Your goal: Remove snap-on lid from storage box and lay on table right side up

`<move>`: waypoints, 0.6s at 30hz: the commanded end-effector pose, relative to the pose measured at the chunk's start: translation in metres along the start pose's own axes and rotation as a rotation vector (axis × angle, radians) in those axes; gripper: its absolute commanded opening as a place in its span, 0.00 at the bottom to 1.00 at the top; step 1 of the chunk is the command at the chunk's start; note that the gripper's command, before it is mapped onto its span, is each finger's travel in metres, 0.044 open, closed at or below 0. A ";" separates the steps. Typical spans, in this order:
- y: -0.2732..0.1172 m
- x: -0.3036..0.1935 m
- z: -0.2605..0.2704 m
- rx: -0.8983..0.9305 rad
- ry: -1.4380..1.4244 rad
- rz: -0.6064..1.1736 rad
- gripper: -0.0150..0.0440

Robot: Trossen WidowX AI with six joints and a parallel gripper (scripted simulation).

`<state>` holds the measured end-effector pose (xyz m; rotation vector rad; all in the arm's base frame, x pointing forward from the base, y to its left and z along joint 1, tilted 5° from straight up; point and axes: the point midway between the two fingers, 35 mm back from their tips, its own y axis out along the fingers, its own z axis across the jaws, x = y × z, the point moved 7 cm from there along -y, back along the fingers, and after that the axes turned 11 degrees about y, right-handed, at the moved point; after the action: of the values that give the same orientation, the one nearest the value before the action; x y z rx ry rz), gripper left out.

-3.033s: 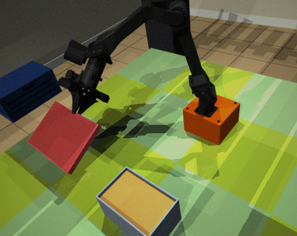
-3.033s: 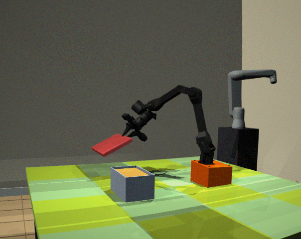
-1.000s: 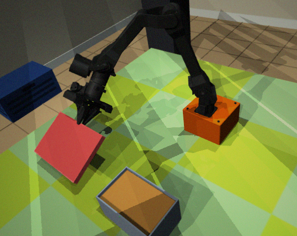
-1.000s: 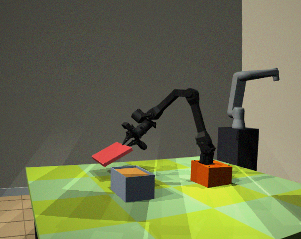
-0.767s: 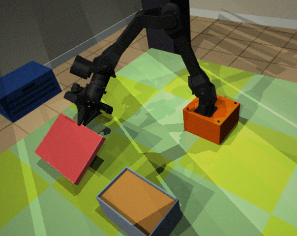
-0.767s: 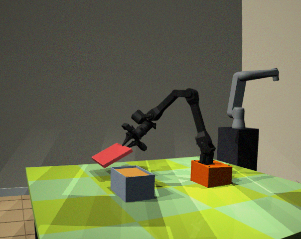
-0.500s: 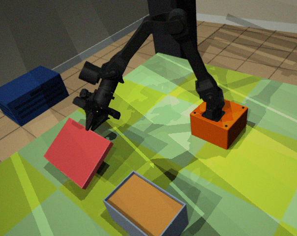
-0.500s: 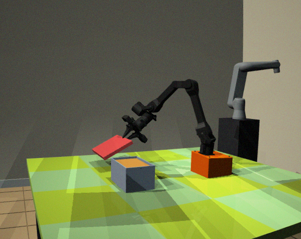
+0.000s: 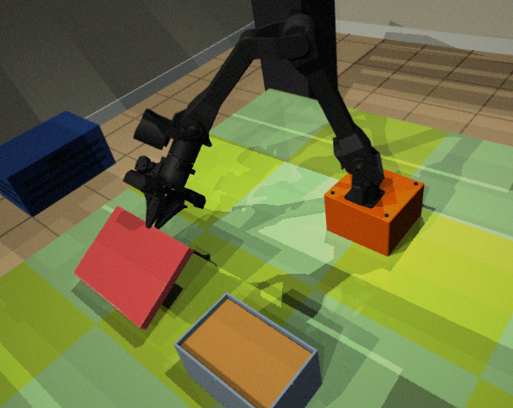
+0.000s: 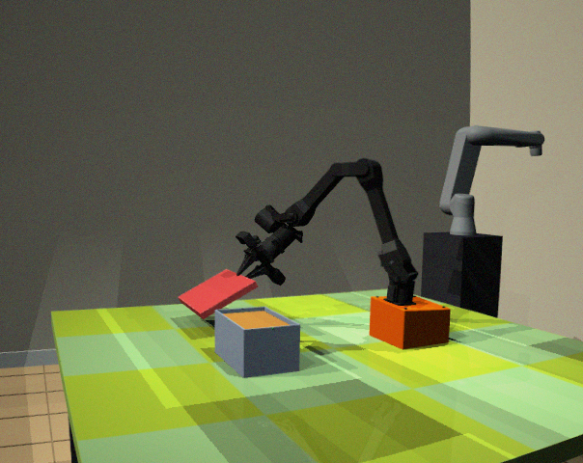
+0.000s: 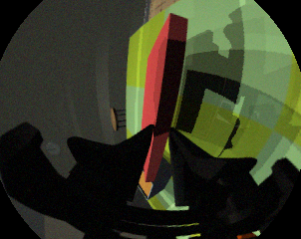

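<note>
The red lid (image 9: 133, 268) (image 10: 216, 292) (image 11: 162, 80) is held tilted beside the storage box, its edge at the gripper higher than its far edge. Its smooth outer face shows in the top and exterior views. My gripper (image 9: 152, 225) (image 10: 241, 275) (image 11: 160, 128) is shut on the upper edge of the lid. The lid's lower edge hangs low over the table, with its shadow below; whether a corner touches is hard to tell. The grey-blue storage box (image 9: 307, 386) (image 10: 271, 351) stands upright and open, with an orange-brown filling (image 9: 248, 351) (image 10: 254, 318) inside.
The orange base block (image 9: 355, 226) (image 10: 386, 322) carries the arm on the patterned green table (image 9: 459, 263) (image 10: 331, 423). A dark blue ribbed block (image 9: 50, 162) stands beyond the table's edge. A grey arm (image 10: 458, 174) stands on a black pedestal (image 10: 444, 269) behind.
</note>
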<state>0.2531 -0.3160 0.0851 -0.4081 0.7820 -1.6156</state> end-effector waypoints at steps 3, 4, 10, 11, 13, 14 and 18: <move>0.003 0.000 -0.003 0.008 -0.008 0.008 0.25; 0.004 0.000 -0.003 0.008 -0.008 0.008 0.25; 0.007 0.001 -0.007 0.008 -0.008 0.008 0.25; 0.007 0.001 -0.008 0.008 -0.008 0.008 0.25; 0.008 0.001 -0.009 0.008 -0.008 0.008 0.25; 0.009 0.001 -0.009 0.008 -0.008 0.008 0.25; 0.011 0.002 -0.012 0.008 -0.008 0.008 0.25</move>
<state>0.2524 -0.3156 0.0706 -0.4081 0.7822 -1.6155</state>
